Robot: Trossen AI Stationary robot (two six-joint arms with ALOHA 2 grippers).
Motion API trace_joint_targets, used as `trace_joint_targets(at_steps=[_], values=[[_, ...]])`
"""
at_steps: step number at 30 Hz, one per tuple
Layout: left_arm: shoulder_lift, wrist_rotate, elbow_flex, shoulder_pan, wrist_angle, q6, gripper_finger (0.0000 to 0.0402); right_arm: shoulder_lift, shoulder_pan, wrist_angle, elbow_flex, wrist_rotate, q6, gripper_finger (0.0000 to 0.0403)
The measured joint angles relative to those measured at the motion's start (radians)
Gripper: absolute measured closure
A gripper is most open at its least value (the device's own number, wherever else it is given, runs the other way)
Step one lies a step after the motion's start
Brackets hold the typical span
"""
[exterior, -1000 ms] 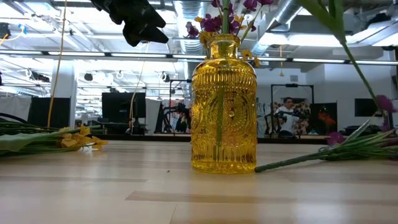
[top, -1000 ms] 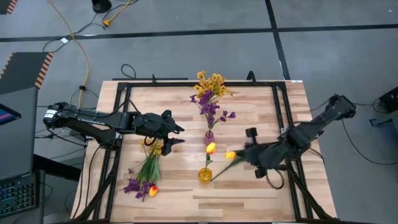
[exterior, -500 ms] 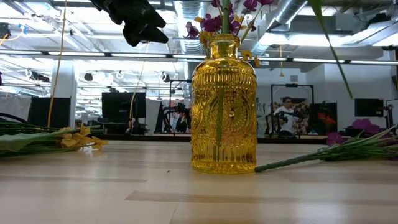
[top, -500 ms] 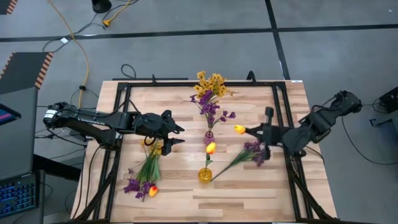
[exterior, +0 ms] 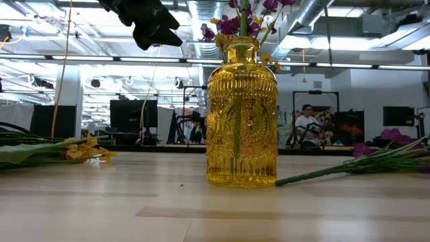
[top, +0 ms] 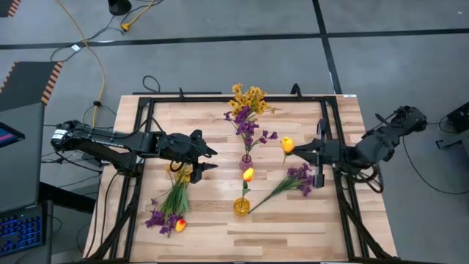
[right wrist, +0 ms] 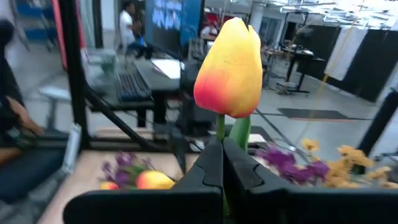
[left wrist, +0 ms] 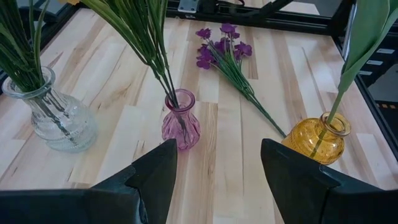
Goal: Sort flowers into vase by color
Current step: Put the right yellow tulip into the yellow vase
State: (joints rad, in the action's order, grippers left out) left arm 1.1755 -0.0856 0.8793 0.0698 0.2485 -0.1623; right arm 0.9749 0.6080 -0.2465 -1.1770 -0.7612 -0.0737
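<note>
My right gripper is above the table's right half, shut on a yellow-orange tulip, whose bloom shows just beyond the fingers. My left gripper hangs open and empty above the table's left half, facing the vases. The yellow vase holds one tulip. The pink vase holds purple blossoms, and the clear vase holds yellow clustered blooms. A purple flower lies on the table, its stem end against the yellow vase's foot. My right gripper pinches the tulip's green stem just below the bloom, between its two shut fingers. It comes level from the table's right. The tulip is lifted clear, with its bloom sticking out past the fingertips toward the table's left. The gripper hides the lower stem.
A bunch of flowers lies on the near left of the table: purple blossoms, yellow blooms and a tulip. A black frame runs around the tabletop. Bare wood lies along the near edge. A person sits in the room beyond.
My right gripper has lifted the tulip off the table beside the yellow vase. It has carried it up and toward the far edge, and has turned level. The purple flower has stayed on the table.
</note>
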Motion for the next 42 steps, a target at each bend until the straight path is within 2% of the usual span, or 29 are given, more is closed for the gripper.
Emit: trace_joint_targets(at_steps=[7, 12, 22, 31, 42], values=[[0.000, 0.000, 0.000, 0.000, 0.000, 0.000, 0.0182, 0.029, 0.073, 0.083, 0.000, 0.000, 0.032, 0.0383], [0.000, 0.000, 0.000, 0.000, 0.000, 0.000, 0.0182, 0.112, 0.125, 0.131, 0.000, 0.000, 0.030, 0.0383], [0.000, 0.000, 0.000, 0.000, 0.000, 0.000, 0.0182, 0.353, 0.186, 0.524, 0.000, -0.003, -0.141, 0.0384], [0.000, 0.000, 0.000, 0.000, 0.000, 0.000, 0.0182, 0.469, 0.204, 0.759, 0.000, -0.008, -0.290, 0.0384], [0.000, 0.000, 0.000, 0.000, 0.000, 0.000, 0.0182, 0.519, 0.170, 0.816, 0.001, -0.007, -0.317, 0.0384]])
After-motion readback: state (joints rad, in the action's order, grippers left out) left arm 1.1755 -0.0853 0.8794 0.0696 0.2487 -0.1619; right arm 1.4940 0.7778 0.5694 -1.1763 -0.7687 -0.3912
